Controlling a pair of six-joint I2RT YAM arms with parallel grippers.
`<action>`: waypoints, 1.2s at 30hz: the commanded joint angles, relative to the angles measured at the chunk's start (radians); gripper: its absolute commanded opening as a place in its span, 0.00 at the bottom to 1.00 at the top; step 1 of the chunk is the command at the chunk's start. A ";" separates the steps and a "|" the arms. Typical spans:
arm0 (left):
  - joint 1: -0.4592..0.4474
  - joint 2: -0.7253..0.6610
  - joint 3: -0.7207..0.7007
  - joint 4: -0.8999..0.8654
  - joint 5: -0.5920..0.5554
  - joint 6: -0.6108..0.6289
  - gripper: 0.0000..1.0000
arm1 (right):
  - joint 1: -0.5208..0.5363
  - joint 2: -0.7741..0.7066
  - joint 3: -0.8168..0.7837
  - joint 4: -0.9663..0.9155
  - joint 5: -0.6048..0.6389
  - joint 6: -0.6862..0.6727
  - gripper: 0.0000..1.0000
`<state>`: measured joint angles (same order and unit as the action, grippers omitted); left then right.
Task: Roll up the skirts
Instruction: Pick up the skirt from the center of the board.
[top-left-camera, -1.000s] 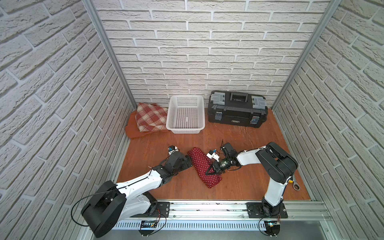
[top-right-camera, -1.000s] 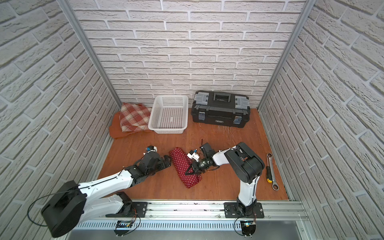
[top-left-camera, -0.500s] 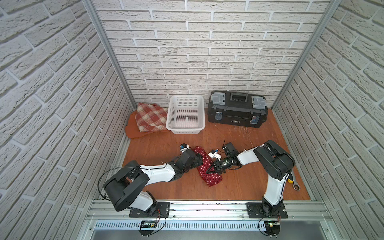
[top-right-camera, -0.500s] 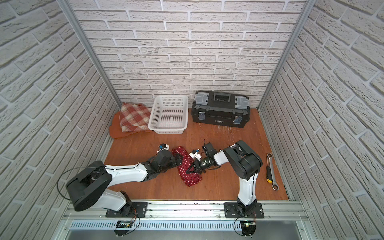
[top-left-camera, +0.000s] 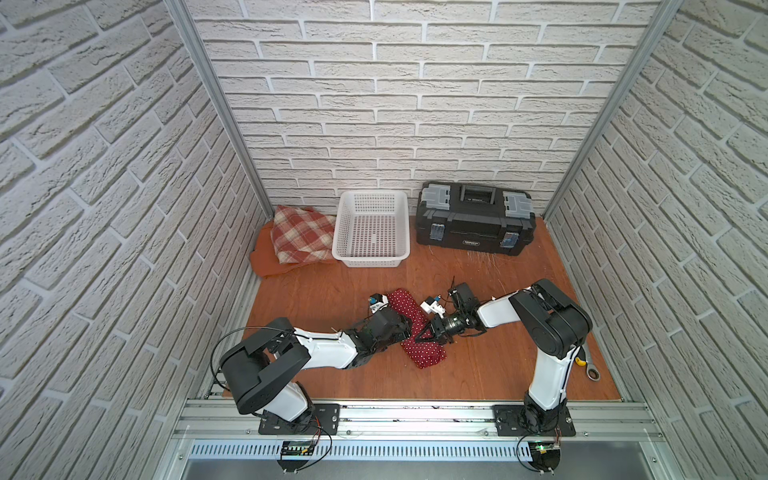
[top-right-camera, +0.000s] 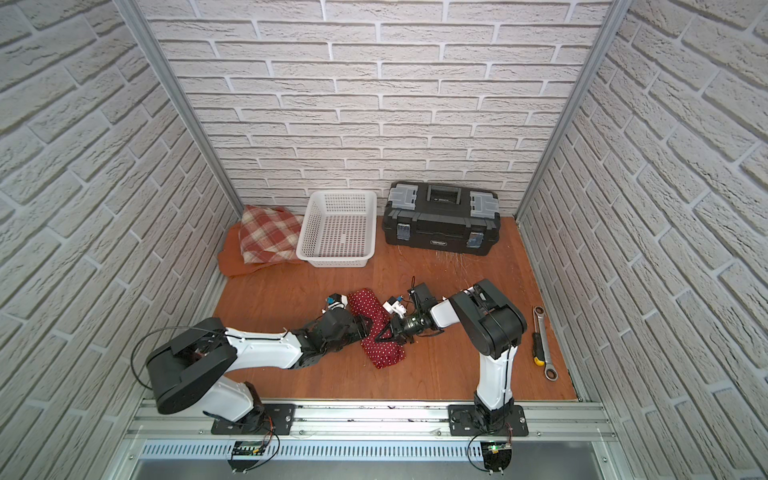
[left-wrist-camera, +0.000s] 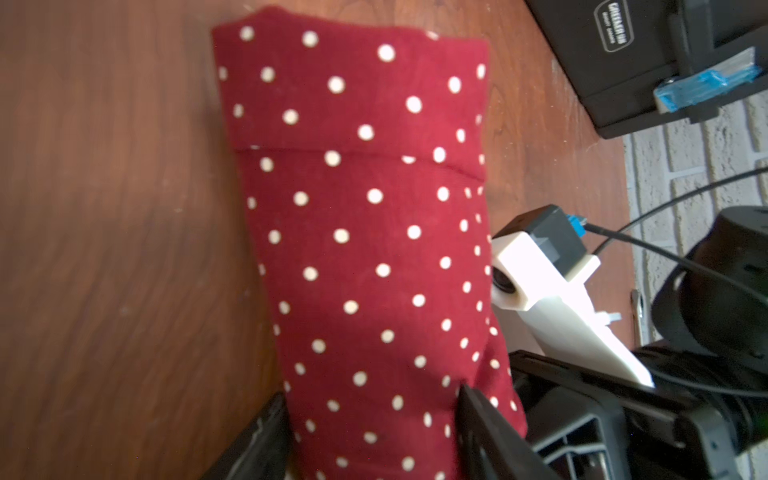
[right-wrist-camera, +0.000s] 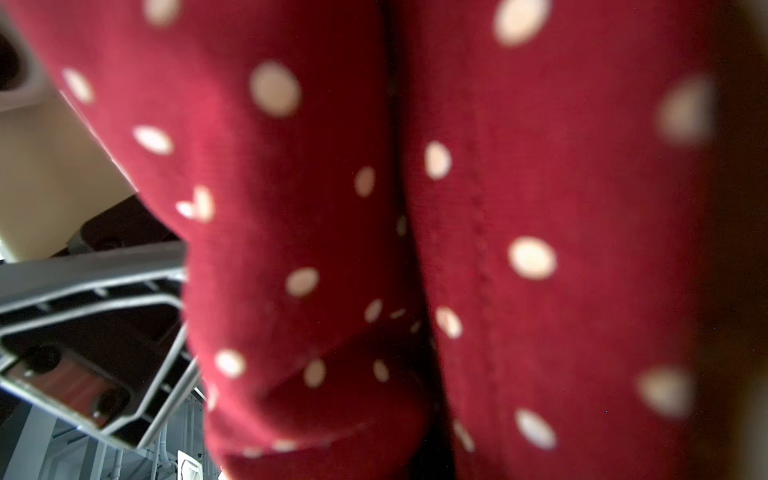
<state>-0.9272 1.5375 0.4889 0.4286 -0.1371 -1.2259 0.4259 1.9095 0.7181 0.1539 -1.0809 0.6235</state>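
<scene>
Skirt (left-wrist-camera: 365, 257) between left end effector (left-wrist-camera: 370, 432) fingers; grip perhaps loose.

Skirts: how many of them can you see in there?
3. The polka-dot skirt lies mid-floor between the two arms. The plaid skirt lies on the orange skirt in the back corner, beside the basket. More could be hidden under that pile.

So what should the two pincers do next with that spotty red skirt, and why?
Probably the left pincer should finish closing: its jaws straddle the polka-dot skirt, while the right pincer already pinches it from the opposite side. With both gripping, rolling could go on.
</scene>
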 joint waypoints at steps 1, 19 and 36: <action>-0.010 0.081 -0.035 0.047 0.037 0.041 0.58 | -0.022 0.046 -0.017 -0.004 0.178 0.007 0.02; 0.003 0.086 -0.007 0.073 0.021 0.141 0.00 | 0.037 -0.372 -0.057 -0.391 0.456 -0.122 0.46; 0.010 0.108 0.031 0.001 0.056 0.188 0.00 | 0.040 -0.215 0.136 -0.412 0.560 -0.257 0.74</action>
<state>-0.9230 1.6207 0.5190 0.5129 -0.1051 -1.0676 0.4557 1.6451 0.8360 -0.3035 -0.5030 0.3943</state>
